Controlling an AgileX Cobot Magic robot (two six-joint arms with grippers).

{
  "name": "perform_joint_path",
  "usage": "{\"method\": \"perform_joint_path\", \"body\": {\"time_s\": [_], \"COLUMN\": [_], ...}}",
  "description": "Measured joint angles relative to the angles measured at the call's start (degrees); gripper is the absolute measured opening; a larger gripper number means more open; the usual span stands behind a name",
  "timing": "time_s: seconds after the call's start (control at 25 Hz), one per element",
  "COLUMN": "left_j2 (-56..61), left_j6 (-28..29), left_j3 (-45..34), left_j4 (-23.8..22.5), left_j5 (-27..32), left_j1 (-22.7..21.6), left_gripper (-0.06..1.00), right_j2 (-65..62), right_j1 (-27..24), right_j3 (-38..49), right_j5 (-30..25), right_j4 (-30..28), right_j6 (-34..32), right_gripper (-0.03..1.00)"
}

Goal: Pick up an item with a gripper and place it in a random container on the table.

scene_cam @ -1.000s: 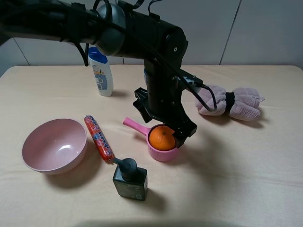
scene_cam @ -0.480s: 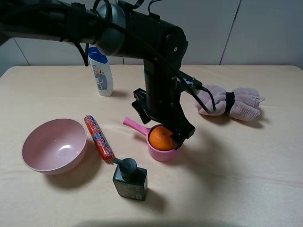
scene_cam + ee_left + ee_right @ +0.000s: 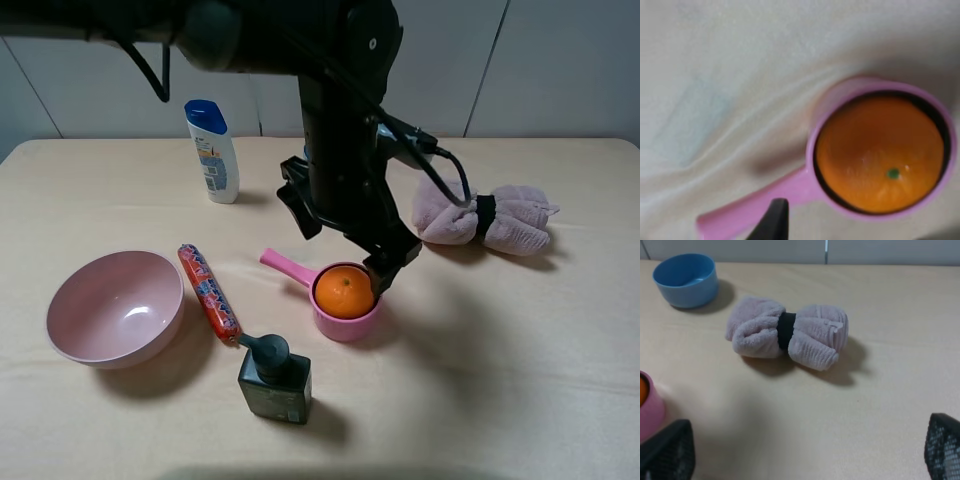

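Observation:
The orange point(image 3: 344, 290) sits inside the small pink saucepan point(image 3: 350, 322) near the middle of the table point(image 3: 520, 340). The pan's handle points toward the back left. My left gripper point(image 3: 345, 250) hangs just above the pan, open and empty, with one finger point(image 3: 384, 275) beside the orange's right side. The left wrist view looks straight down on the orange point(image 3: 880, 152) in the pan point(image 3: 790, 187), with one black fingertip point(image 3: 775, 220) over the handle. My right gripper point(image 3: 805, 455) is open and empty, high over bare cloth; it does not show in the exterior view.
A large pink bowl point(image 3: 115, 308) and a red sausage tube point(image 3: 208, 292) lie left of the pan. A dark pump bottle point(image 3: 274, 380) stands in front of it, a white lotion bottle point(image 3: 213, 150) at the back. A rolled pink towel point(image 3: 485, 215) lies right; a blue bowl point(image 3: 685, 277) shows in the right wrist view.
My left gripper has risen off the orange and lifted away from the pan. The orange stays in the saucepan.

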State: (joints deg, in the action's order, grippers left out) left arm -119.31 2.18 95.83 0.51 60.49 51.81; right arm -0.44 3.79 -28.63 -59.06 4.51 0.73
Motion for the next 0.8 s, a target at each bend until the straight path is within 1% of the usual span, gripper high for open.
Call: {"method": "perform_joint_path", "body": {"time_s": [0.36, 0.8], "left_j2": [7.0, 16.0], "left_j6": [0.0, 0.1], "left_j3": [0.0, 0.0], "left_j4": [0.0, 0.0], "left_j5": [7.0, 7.1], "left_j1": [0.0, 0.0], "left_gripper": [0.99, 0.99], "right_j2": [0.0, 0.0], "right_j1": [0.0, 0.0], "right_j3": [0.0, 0.0], "right_j5": [0.0, 0.0], "right_j4": [0.0, 0.0], "right_j6": [0.0, 0.0], "right_gripper": [0.69, 0.69]}}
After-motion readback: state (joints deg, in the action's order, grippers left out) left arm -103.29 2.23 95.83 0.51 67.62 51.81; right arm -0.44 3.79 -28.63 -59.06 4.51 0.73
